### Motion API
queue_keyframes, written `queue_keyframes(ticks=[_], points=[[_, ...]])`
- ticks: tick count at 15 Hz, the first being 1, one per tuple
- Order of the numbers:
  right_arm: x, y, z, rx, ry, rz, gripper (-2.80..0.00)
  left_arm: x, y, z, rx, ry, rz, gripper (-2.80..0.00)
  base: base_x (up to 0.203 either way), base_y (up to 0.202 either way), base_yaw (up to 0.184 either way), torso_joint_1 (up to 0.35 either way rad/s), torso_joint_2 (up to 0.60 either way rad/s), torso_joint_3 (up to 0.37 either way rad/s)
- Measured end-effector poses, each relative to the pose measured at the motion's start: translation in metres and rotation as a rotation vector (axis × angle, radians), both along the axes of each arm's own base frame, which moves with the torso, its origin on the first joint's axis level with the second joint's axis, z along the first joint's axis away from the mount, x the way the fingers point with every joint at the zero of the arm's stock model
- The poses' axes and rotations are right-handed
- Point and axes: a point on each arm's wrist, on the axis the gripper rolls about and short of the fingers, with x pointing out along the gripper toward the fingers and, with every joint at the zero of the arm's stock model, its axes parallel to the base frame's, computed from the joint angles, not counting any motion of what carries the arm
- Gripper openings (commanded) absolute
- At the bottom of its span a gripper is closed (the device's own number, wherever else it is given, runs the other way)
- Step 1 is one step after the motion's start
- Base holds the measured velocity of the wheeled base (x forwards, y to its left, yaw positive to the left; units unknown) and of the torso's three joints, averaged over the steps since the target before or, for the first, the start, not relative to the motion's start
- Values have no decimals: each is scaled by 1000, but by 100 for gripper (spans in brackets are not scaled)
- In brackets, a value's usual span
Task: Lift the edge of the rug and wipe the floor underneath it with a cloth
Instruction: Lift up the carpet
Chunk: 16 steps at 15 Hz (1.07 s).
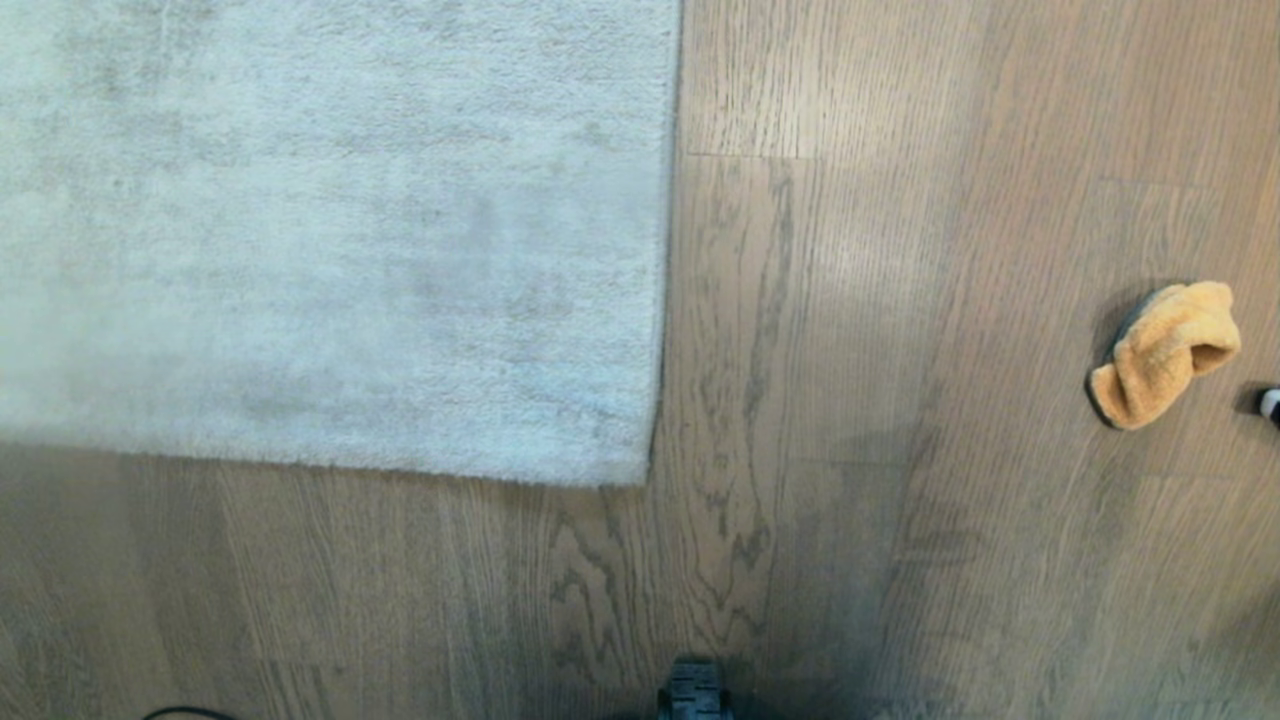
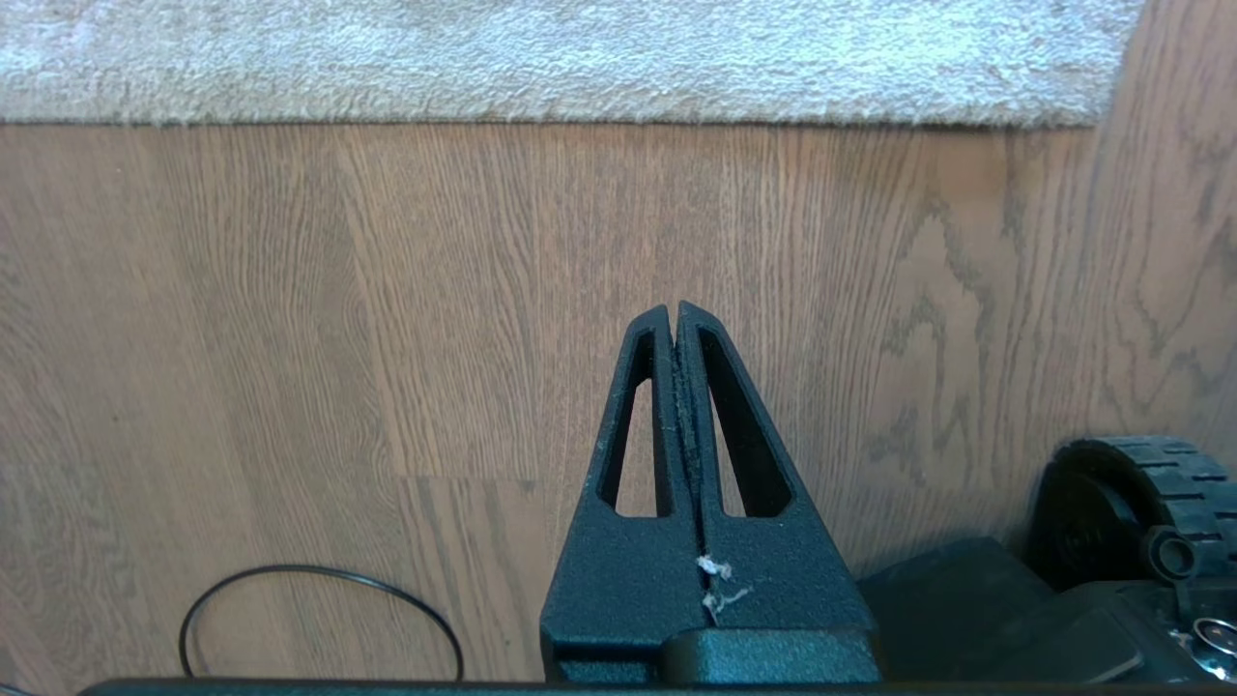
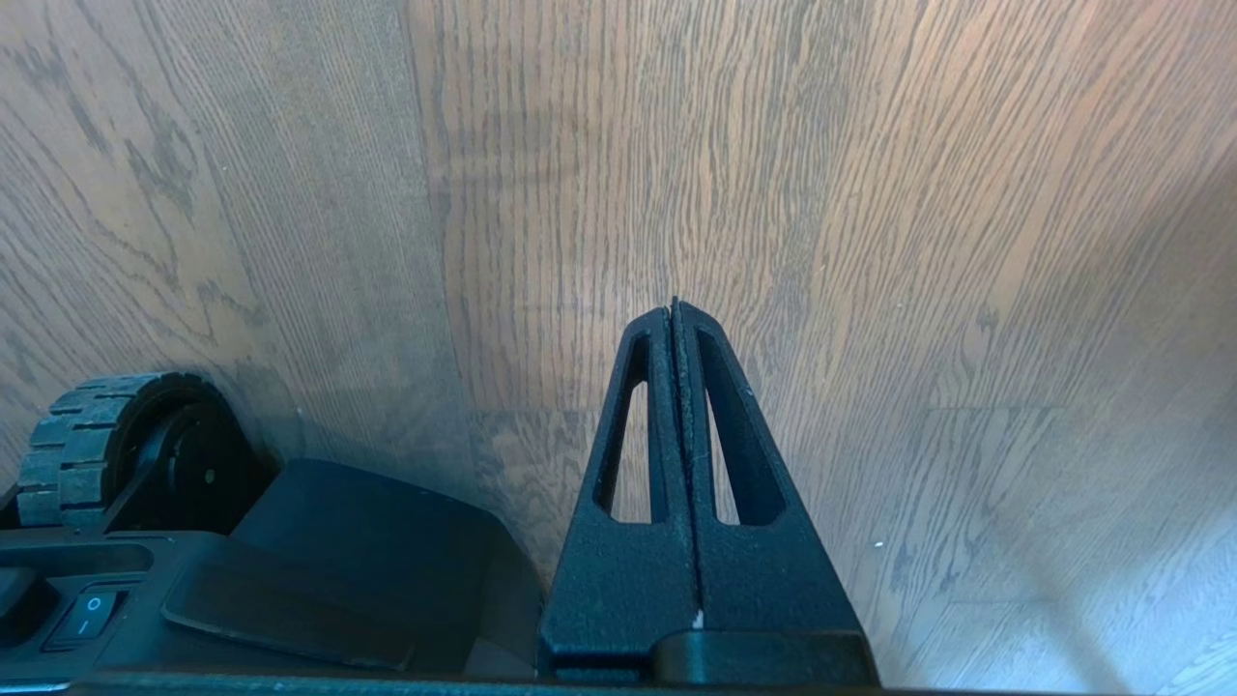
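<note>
The rug edge [image 1: 655, 300] runs as a straight border down the upper centre of the head view and turns a corner at centre frame; the rug lies flat over the upper left, with no part raised. The floor [image 1: 850, 500] fills the remainder of that view. The cloth [image 1: 1165, 352] lies in a lumpy fold at the right edge of the frame, well apart from the rug, with a small dark-and-white object [image 1: 1270, 404] just beside it at the frame border. Neither arm appears in the head view; only a dark part of the robot base [image 1: 693, 692] shows at bottom centre. In the left wrist view the left gripper [image 2: 675, 311] has its fingers pressed together on nothing, pointing across bare floor toward the rug's near border; a thin black cable loop [image 2: 319, 619] lies at lower left and a base wheel [image 2: 1140, 503] at lower right. In the right wrist view the right gripper [image 3: 674, 309] is likewise closed and empty over bare planks. The task appears not yet begun — the likely first step is to collect the cloth. Recommended procedure: part the right fingers fully before descending, approach the cloth from above at its thickest fold, and close on the bulk of the pile, not on a loose flap. The left gripper is the better candidate for the rug corner — slide one finger under the border so the grip takes backing and not pile alone.
</note>
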Motion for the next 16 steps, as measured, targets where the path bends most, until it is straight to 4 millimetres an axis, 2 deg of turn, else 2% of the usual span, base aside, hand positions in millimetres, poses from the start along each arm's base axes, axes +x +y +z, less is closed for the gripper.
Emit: queue_keyframes(ticks=[16], points=[[0,0,0,0,-1,0,-280,0,0,0,-2,1,9,-280,0,0,0,0,0,0]])
